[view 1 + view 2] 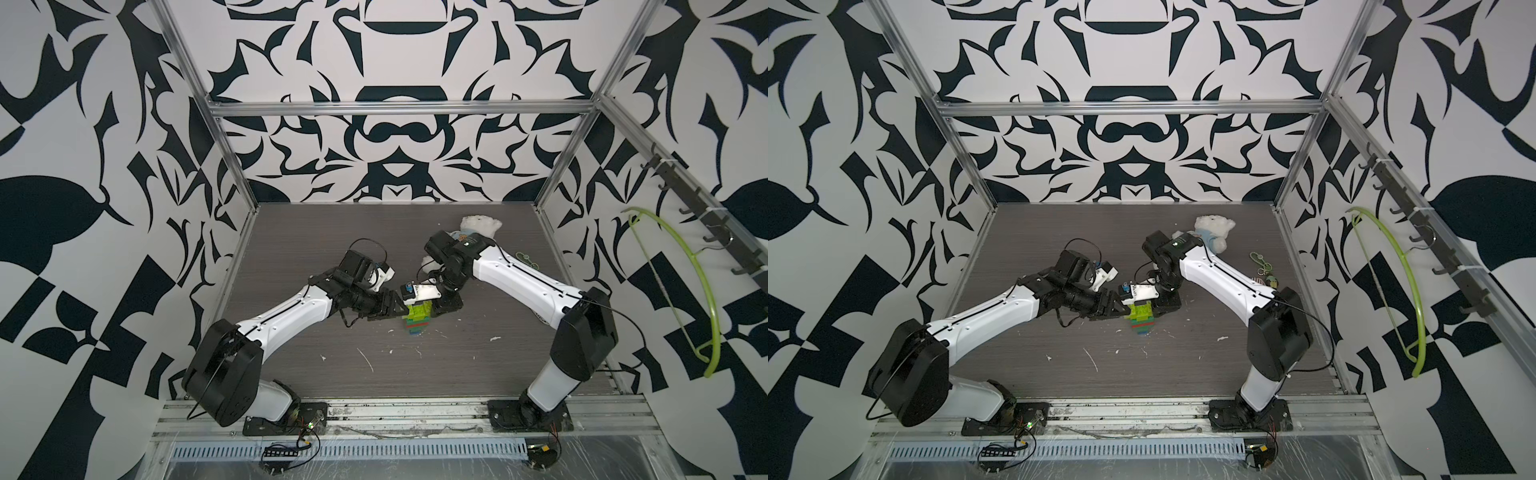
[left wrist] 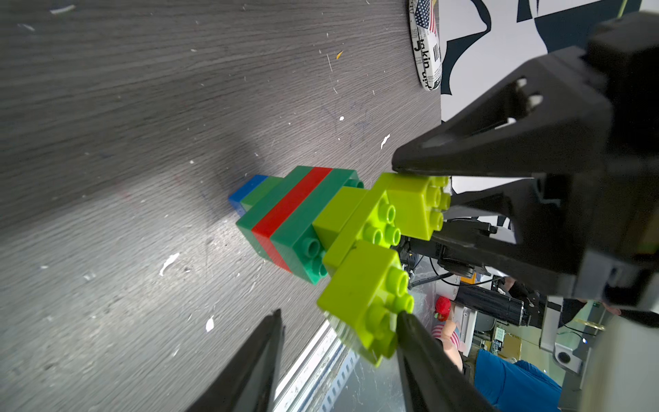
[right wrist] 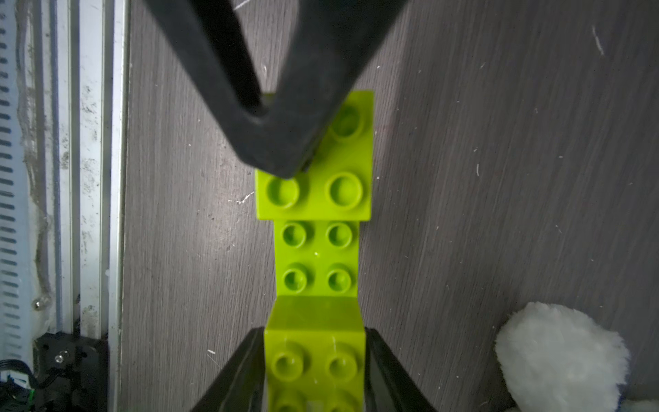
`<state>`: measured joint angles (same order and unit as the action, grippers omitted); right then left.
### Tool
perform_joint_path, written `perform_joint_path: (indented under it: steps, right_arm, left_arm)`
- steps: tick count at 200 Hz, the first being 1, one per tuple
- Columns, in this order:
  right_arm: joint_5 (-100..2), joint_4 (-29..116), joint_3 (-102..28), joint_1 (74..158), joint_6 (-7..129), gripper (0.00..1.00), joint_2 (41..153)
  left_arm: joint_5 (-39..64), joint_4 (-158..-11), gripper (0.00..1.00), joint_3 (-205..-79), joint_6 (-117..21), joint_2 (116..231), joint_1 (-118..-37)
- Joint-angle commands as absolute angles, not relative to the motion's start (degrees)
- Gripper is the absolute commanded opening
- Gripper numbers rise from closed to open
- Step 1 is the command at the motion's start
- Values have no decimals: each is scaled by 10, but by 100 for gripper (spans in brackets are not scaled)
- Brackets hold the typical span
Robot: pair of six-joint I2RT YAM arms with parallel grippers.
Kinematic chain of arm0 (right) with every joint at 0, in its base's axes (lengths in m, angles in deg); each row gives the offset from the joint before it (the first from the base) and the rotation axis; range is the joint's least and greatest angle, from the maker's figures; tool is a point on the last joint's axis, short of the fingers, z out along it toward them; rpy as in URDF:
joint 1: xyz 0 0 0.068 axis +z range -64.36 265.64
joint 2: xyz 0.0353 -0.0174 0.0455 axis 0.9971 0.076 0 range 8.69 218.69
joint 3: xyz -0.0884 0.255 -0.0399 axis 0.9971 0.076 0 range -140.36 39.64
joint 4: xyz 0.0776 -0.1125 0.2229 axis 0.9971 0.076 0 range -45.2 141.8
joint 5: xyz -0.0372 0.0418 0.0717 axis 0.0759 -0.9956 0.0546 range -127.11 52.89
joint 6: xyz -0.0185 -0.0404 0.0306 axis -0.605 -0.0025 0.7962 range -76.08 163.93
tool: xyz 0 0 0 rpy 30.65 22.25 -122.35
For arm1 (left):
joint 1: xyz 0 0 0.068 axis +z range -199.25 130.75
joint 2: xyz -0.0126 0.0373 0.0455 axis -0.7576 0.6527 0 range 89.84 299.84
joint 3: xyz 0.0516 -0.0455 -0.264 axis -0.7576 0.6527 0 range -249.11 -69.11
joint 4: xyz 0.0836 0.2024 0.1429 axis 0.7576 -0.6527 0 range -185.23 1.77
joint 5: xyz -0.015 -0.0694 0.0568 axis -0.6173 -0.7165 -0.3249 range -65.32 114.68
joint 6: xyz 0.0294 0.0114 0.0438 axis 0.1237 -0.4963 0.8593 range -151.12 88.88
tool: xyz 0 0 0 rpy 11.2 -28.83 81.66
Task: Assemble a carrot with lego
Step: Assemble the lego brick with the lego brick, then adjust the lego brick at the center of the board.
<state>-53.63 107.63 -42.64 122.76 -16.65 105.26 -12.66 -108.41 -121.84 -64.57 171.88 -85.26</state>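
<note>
we see the carrot point(image 1: 417, 321) standing upright near the middle of the tabletop point(image 1: 332, 257), between the two arms, with its blue tip point(image 2: 249, 191) down on the wood. above the tip are dark green layers with one red band point(image 2: 292, 210). on top of them a lime-green oblong brick point(image 3: 316, 257) carries a square lime-green brick at each end, studs up, so the top forks.

the left gripper point(image 2: 340, 315) sits at the fork brick on its own side point(image 2: 360, 296). its fingers stand narrowly apart and hold nothing. one finger point(image 2: 420, 353) rests against the studded top of that brick. the other finger point(image 2: 256, 360) is clear of it, with bare tabletop showing in the gap.

the right gripper point(image 3: 313, 333) hangs over the other fork brick point(image 3: 313, 356). its fingers point(image 3: 388, 371) sit one on each side, close against the brick's walls. we cannot tell whether they press on it or merely flank it.

a white teddy bear point(image 1: 1214, 226) lies at the far side of the tabletop behind the right arm, well apart from the carrot. a round printed badge point(image 2: 428, 46) lies at the tabletop's edge by the patterned wall.
</note>
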Motion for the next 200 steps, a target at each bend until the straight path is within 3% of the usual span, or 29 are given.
perform_joint_path:
  steps: [1,21,33,77,103,146,200]
  right_arm:
    - [-555,1073,-423,1229,-164,56,1032]
    - [-565,1060,-419,1228,-161,58,1018]
    - [-576,1052,-417,1223,-154,65,1008]
    - [-646,977,-382,1185,-60,64,929]
    - [-675,861,-302,1158,78,63,849]
    - [-742,557,-46,1131,243,70,733]
    - [-775,361,68,1100,309,72,762]
  left_arm:
    - [-122,-1106,57,-1236,-645,1719,-853]
    - [-123,-1107,57,-1239,-646,1720,-853]
    - [-122,-1109,57,-1242,-647,1718,-852]
    - [-129,-1103,63,-1258,-652,1709,-853]
    - [-130,-1100,67,-1272,-644,1692,-853]
    - [-106,-1129,70,-1286,-613,1661,-811]
    - [-98,-1165,70,-1310,-587,1648,-786]
